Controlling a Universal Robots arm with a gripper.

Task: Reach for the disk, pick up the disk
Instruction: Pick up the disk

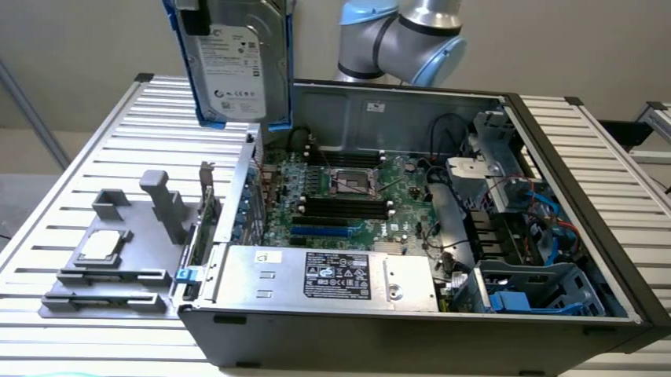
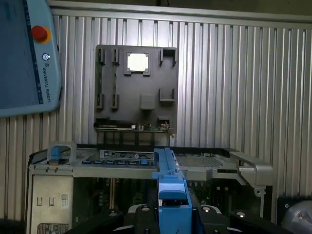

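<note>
The disk (image 1: 236,67), a silver-grey hard drive with a white label and blue carrier rails, hangs upright in the air above the back left corner of the open computer case (image 1: 587,236). It is well clear of the table. In the wrist view my gripper (image 2: 173,217) is shut on the disk, whose blue rail (image 2: 169,183) runs edge-on between the dark fingers (image 2: 139,219). In the exterior view the top of the disk runs out of view.
The case holds a motherboard (image 1: 351,192), a power supply (image 1: 314,275) and a blue-grey drive cage (image 1: 535,290). A grey fixture plate (image 1: 131,271) with a small square CPU chip (image 1: 102,246) lies on the slatted table at the exterior view's left. A teach pendant (image 2: 24,53) lies beside the fixture.
</note>
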